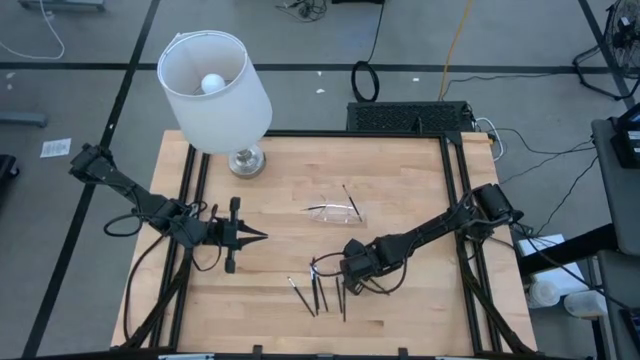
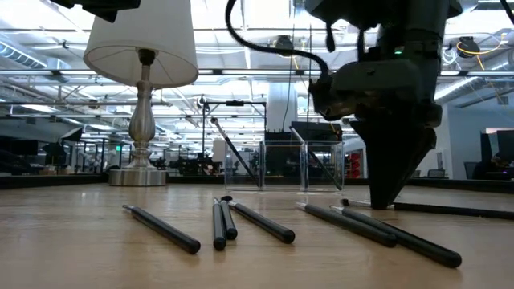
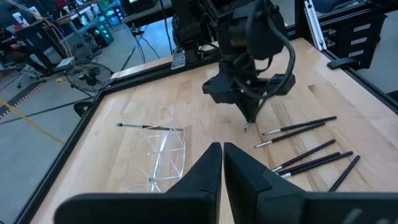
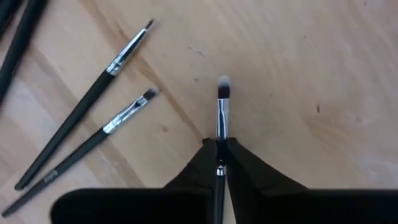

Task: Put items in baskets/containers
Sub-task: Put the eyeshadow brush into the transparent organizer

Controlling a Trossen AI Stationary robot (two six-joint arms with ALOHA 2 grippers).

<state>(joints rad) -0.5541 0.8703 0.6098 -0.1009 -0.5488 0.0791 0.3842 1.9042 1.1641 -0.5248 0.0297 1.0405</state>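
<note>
Several thin dark brushes (image 1: 320, 293) with metal ferrules lie loose on the wood near the table's near edge; the low view shows them fanned out (image 2: 261, 222). Two more brushes rest in the clear tray (image 1: 335, 213) at mid-table, each with one end sticking out past the rim. My right gripper (image 1: 363, 272) is just near of the tray and far of the loose brushes, shut on a single brush. My left gripper (image 1: 262, 236) hovers shut to the left of the tray, touching nothing. My right gripper pinches one brush between its two fingers, at the lower end of the metal ferrule (image 4: 219, 142). The fingers (image 2: 384, 189) point steeply down and the brush lies across them. Its bristle tip (image 4: 222, 84) juts out to one side of the fingertips, close over the wood; whether it touches, I cannot tell.
A white lamp (image 1: 215, 80) stands on its metal base (image 1: 245, 160) at the table's far left corner. Black frame rails (image 1: 455, 190) run along the table's sides. Bare wood lies between the tray and the left gripper.
</note>
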